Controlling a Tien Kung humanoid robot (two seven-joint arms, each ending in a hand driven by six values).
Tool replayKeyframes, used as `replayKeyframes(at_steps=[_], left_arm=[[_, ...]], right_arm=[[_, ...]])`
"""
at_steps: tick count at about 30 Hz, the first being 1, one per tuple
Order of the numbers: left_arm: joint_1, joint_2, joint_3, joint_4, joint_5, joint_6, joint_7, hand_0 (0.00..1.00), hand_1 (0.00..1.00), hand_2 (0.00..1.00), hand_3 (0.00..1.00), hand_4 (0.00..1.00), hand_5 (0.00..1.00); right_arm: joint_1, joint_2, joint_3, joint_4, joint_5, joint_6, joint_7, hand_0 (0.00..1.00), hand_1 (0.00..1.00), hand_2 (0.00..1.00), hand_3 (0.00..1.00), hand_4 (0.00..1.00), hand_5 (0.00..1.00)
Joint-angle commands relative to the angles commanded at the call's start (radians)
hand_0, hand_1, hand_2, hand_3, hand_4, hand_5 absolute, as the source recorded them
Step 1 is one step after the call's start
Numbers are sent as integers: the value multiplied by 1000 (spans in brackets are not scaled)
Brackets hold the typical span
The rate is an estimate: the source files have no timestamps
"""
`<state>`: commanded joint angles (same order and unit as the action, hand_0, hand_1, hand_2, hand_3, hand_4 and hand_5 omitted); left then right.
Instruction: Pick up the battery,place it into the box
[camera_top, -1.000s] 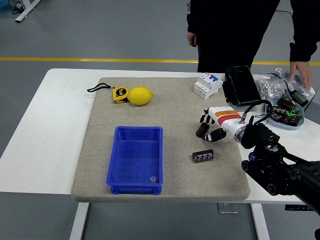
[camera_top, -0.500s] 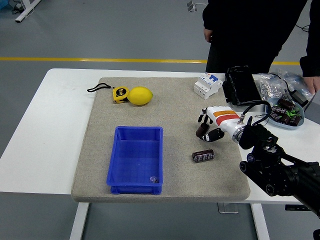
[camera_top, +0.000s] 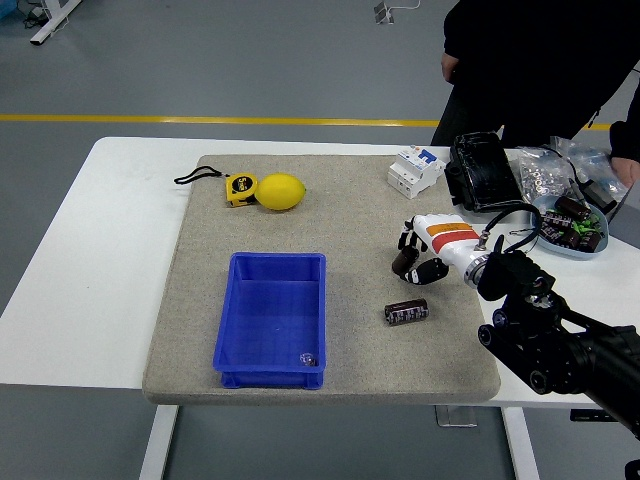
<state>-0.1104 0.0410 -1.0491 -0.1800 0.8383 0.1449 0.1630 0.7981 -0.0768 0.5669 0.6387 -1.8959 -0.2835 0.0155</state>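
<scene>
Barely shifting over the last second, the right robot hand (camera_top: 415, 258) is hovering above the mat with its fingers curled around a dark cylinder, apparently a battery, while the person (camera_top: 540, 60) is stepping rightward. Another battery (camera_top: 406, 313) is lying just below that hand, long axis running left-right. The blue box (camera_top: 270, 320) is sitting well apart to the left.
</scene>
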Motion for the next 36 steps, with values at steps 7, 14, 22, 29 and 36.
replayKeyframes(at_steps=[7, 14, 22, 29, 36], left_arm=[[-4, 0, 3, 0, -5, 0, -1, 754, 705, 730, 627, 699, 614], [-6, -1, 5, 0, -8, 0, -2, 755, 705, 730, 627, 699, 613], [-7, -1, 5, 0, -8, 0, -2, 754, 705, 730, 627, 698, 613], [-7, -1, 3, 0, -7, 0, -2, 755, 704, 729, 627, 699, 615], [-6, -1, 0, 0, -2, 0, -1, 754, 704, 730, 627, 700, 616]], right_arm=[[2, 0, 1, -6, -2, -4, -3, 266, 396, 450, 476, 921, 203], [4, 1, 1, -6, -3, -6, -4, 266, 393, 448, 474, 916, 201], [4, 1, 1, -8, -6, -7, -5, 262, 390, 446, 474, 903, 203], [3, 1, -2, -8, -6, -6, -5, 242, 372, 437, 469, 886, 206], [4, 1, -2, -8, -5, -8, -5, 232, 359, 432, 467, 882, 212]])
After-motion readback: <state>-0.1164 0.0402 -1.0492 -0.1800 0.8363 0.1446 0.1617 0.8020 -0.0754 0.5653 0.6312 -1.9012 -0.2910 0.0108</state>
